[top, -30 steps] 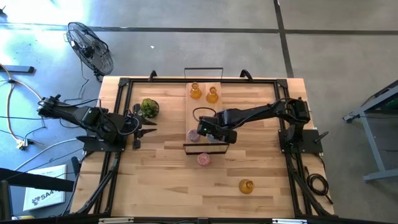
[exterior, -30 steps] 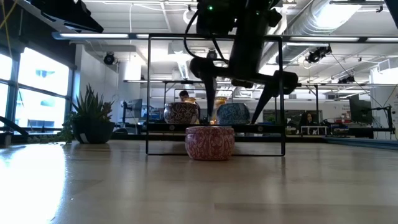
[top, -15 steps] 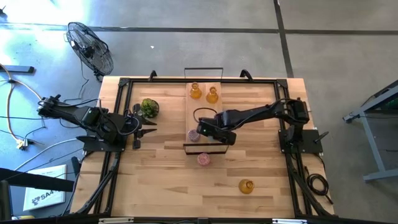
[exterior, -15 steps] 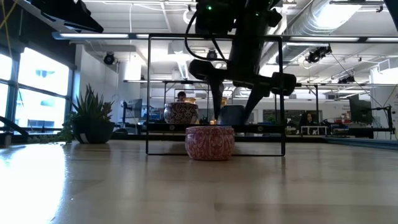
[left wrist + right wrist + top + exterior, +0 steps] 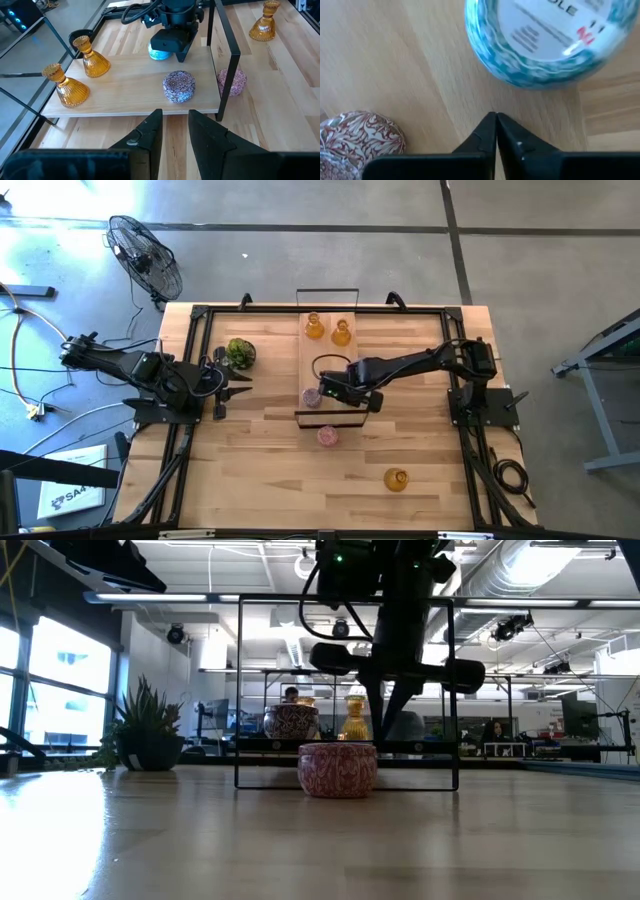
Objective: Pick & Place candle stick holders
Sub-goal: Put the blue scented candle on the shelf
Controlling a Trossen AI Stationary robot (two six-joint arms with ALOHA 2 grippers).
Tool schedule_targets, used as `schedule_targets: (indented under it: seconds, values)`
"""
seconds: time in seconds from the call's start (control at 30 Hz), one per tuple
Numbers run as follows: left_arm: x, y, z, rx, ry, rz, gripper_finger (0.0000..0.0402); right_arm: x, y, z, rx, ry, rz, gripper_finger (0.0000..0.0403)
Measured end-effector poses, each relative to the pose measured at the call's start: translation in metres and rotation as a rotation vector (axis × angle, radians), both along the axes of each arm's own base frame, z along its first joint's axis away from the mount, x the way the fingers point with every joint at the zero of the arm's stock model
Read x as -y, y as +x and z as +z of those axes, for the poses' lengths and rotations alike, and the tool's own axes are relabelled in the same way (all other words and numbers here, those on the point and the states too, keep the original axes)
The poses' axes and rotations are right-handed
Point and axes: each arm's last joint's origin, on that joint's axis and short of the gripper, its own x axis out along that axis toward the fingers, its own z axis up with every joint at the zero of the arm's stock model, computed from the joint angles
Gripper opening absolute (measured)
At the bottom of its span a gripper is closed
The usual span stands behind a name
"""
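The wooden table holds a raised board, a plant, 1 pink holder and 1 orange holder.

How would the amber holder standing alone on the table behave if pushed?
The amber holder looks like ribbed glass: probably stiff, breakable, rather slick. Its wide flared base likely resists tipping; pushed high at the narrow neck, it might topple.
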Motion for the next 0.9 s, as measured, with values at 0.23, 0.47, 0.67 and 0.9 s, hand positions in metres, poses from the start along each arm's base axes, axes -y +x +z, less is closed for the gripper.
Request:
schedule_targets:
  seconds: [0.23, 0.47, 0.67, 0.9]
  values:
    - [0.000, 0.000, 0.000, 0.000, 0.000, 0.000, 0.0092, -0.004, 0.003, 0.001, 0.024, -0.052, 0.043, 0.0029]
    - [0.000, 0.000, 0.000, 0.000, 0.000, 0.000, 0.0092, 0.007, 0.007, 0.003, 0.053, -0.186, 0.082, 0.0008]
    - [0.000, 0.000, 0.000, 0.000, 0.000, 0.000, 0.0092, 0.017, -0.005, 0.008, -0.033, -0.231, 0.040, 0.0004]
    - [0.000, 0.000, 0.000, 0.000, 0.000, 0.000, 0.0092, 0.008, -0.021, 0.035, -0.026, -0.289, 0.002, 0.0003]
